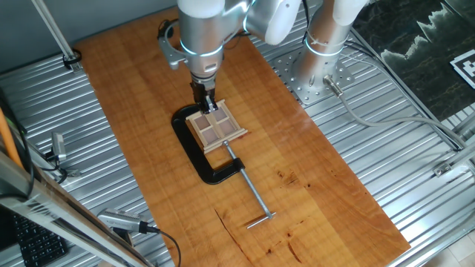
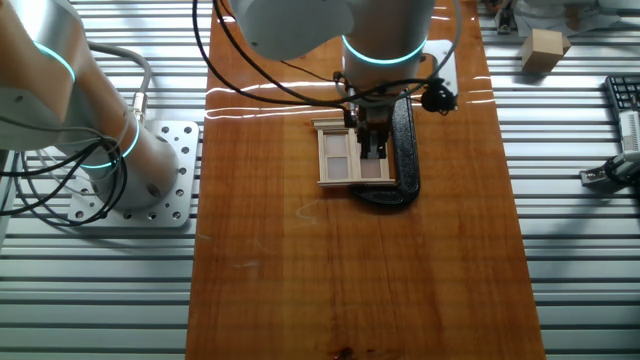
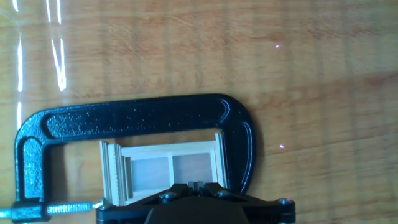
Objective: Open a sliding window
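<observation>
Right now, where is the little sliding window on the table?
The sliding window lies flat on the wooden board, held inside the black C-clamp, directly beneath the gripper, toward the board's far end in one fixed view.

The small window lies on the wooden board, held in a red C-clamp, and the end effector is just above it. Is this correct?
Only the colour is wrong: the C-clamp is black, as the hand view shows. The window does lie on the board inside it, with the end effector just above.

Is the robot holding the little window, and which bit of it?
Cannot tell. The gripper is down at the sliding window, near the frame edge, but its jaws are hidden. The black clamp holds the frame.
</observation>
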Robot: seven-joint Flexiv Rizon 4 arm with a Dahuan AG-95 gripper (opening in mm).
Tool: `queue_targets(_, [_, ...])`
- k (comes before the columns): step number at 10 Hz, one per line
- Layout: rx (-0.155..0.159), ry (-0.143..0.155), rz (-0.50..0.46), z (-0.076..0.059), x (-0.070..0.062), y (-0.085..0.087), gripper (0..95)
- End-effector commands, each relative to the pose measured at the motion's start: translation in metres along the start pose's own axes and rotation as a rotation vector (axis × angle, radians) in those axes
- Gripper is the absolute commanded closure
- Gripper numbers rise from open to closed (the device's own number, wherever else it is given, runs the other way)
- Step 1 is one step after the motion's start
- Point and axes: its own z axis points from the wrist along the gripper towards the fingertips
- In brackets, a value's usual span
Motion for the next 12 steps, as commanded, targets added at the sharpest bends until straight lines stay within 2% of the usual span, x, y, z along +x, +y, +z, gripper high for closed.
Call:
queue_targets(1, [0.004,0.000,-0.001,0.0052,-0.0008,-0.0010,95.0])
queue_targets(5, [0.017,0.010,-0.018,0.0068,-0.0006,-0.0009,95.0])
queue_targets(8, [0.012,-0.001,-0.023,0.0068,-0.0006,-0.0009,95.0])
queue_targets(12, [0.016,0.001,-0.088,0.0068,-0.0006,-0.0009,95.0])
